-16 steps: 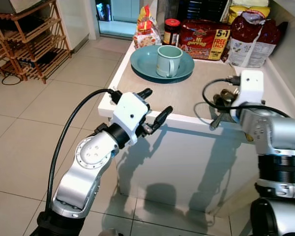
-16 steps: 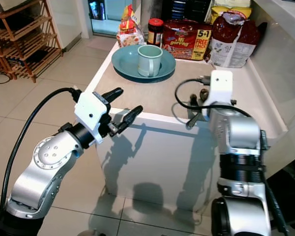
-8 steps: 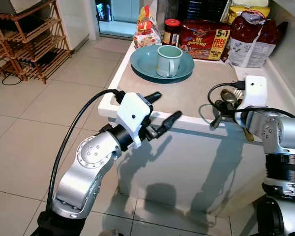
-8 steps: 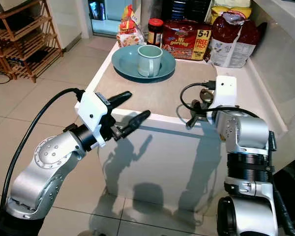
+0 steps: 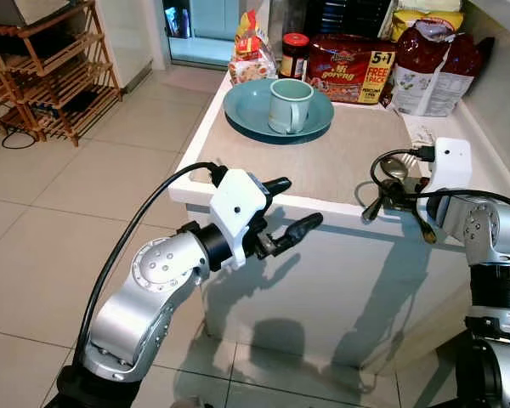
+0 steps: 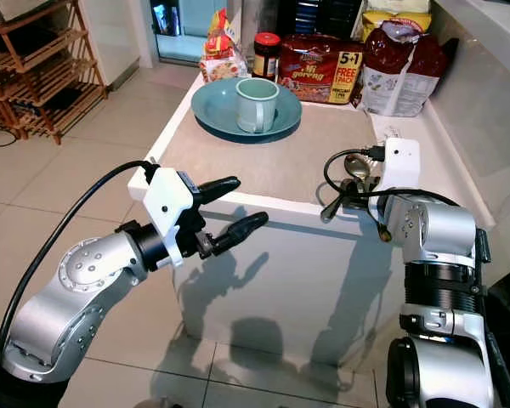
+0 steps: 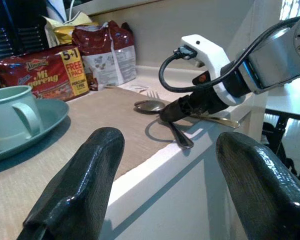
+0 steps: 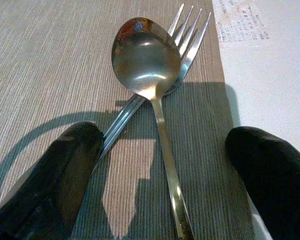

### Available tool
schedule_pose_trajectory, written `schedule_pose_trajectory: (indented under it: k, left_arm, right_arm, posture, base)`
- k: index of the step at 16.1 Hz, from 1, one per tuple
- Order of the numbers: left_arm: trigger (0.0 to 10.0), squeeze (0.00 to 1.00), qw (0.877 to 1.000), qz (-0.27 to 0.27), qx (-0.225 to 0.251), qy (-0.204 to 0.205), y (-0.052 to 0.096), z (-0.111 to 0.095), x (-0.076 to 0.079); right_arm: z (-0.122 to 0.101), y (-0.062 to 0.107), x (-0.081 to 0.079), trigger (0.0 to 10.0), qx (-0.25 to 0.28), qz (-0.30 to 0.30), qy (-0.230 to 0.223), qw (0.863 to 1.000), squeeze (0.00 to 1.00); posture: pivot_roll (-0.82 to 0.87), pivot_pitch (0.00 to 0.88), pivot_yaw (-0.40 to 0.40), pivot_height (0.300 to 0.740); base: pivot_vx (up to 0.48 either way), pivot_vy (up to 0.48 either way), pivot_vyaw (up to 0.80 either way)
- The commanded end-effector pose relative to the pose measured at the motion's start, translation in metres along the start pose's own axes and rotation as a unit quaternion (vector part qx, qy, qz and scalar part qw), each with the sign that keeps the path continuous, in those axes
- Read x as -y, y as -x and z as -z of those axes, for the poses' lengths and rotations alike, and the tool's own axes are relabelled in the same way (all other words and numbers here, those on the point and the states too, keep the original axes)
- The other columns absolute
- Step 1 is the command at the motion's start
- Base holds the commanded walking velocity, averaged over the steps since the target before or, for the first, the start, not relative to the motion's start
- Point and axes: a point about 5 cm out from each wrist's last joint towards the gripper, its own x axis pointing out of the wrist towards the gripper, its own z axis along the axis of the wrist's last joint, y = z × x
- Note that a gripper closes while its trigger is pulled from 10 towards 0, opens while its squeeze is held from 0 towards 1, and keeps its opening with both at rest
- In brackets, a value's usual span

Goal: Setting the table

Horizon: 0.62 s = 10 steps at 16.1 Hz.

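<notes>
Setting largely in place: a pale green ceramic mug (image 5: 290, 105) stands on a round teal plate (image 5: 245, 112) at the far end of the beige mat on the white surface (image 5: 206, 174). A steel spoon (image 8: 149, 64) lies crossed over a steel fork (image 8: 189, 36) near the right edge — apparently not yet squared up. The right gripper (image 8: 165, 180) straddles their handles, jaws wide, empty. The left gripper (image 5: 291, 208) hangs off the front edge, jaws wide, empty.

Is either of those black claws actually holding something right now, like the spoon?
No, nothing is held. The right gripper is open around the handles of the spoon and fork, which lie on the mat. The left gripper is open in the air.
</notes>
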Motion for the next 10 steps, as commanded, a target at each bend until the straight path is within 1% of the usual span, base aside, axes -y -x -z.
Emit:
schedule_pose_trajectory:
  k: [1,2,3,4,5,6,10]
  left_arm:
    - [10.0,0.00,1.000,-0.001,-0.006,-0.009,-0.0022,-0.0011,-0.0018]
    - [10.0,0.00,1.000,0.000,-0.008,-0.010,-0.0023,-0.0015,-0.0022]
    - [10.0,0.00,1.000,0.001,-0.008,-0.009,-0.0024,-0.0016,-0.0019]
    - [10.0,0.00,1.000,0.001,-0.009,-0.009,-0.0028,-0.0017,-0.0014]
    - [10.0,0.00,1.000,0.001,-0.009,-0.009,-0.0029,-0.0018,-0.0013]
    - [10.0,0.00,1.000,0.001,-0.009,-0.010,-0.0034,-0.0020,-0.0018]
    - [10.0,0.00,1.000,0.000,-0.009,-0.012,-0.0037,-0.0023,-0.0029]
  right_arm:
    - [-0.0028,-0.0014,0.0027,9.9,-0.002,0.001,0.001,1.000,0.00]
    - [-0.0021,-0.0032,0.0045,7.9,-0.005,0.001,0.001,1.000,0.00]
    - [-0.0019,-0.0039,0.0054,4.6,-0.007,0.001,0.001,1.000,0.00]
    - [-0.0012,-0.0050,0.0072,2.0,-0.012,0.004,0.005,1.000,0.00]
    - [-0.0010,-0.0053,0.0078,1.4,-0.014,0.005,0.005,1.000,0.00]
    - [-0.0014,-0.0060,0.0094,0.0,-0.016,0.006,0.007,1.000,0.00]
    - [-0.0025,-0.0068,0.0115,0.0,-0.015,0.008,0.006,1.000,0.00]
  posture:
    - [0.07,0.001,-0.036,0.740]
    - [0.06,0.003,-0.036,0.740]
    - [0.06,0.003,-0.036,0.740]
    - [0.06,0.006,-0.035,0.740]
    - [0.06,0.006,-0.035,0.740]
    - [0.06,0.008,-0.034,0.740]
    - [0.06,0.007,-0.031,0.740]
  base:
    - [0.000,0.000,0.00]
    - [0.000,0.000,0.00]
    - [0.000,0.000,0.00]
    - [0.000,0.000,0.00]
    - [0.000,0.000,0.00]
    - [0.000,0.000,0.00]
    - [0.000,0.000,0.00]
